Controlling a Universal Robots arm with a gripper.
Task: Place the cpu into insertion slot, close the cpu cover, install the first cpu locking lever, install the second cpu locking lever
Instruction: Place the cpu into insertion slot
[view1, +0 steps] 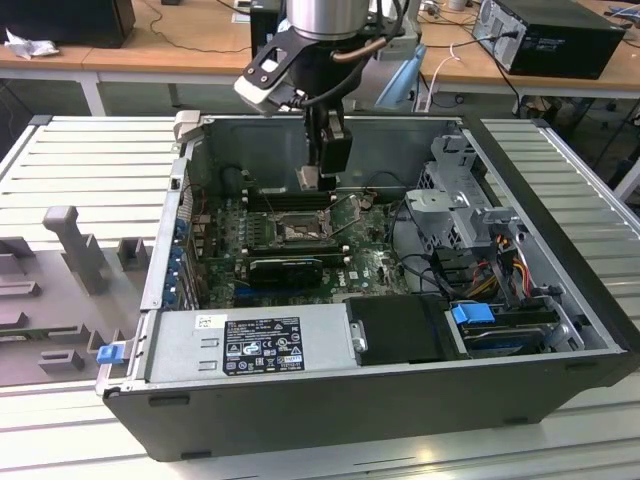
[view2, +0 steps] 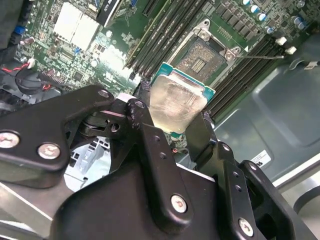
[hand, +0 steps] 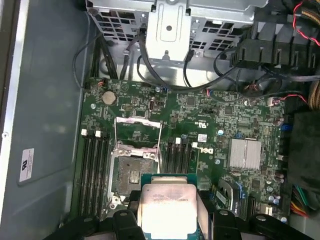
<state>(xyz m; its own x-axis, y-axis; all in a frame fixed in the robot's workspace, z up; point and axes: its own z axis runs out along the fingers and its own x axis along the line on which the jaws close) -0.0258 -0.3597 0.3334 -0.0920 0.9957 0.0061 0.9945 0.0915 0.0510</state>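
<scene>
The black pincer (view2: 170, 119) clamps the small flat square cpu (view2: 176, 100) (pale silvery face, green rim) clear of the dark, metal-rimmed square insertion slot (hand: 134, 172).

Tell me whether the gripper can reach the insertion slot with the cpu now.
Probably yes: the gripper holds the cpu close to the insertion slot, the cpu cover looks swung open, and nothing lies between.

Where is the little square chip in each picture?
Exterior view: the cpu is the pale bit at the arm's tip, over the green board.
Second wrist view: the cpu is held by the gripper, near the insertion slot.
First wrist view: same grip, the cpu just short of the insertion slot.
Shared landmark: the insertion slot, uncovered, in all three.
</scene>
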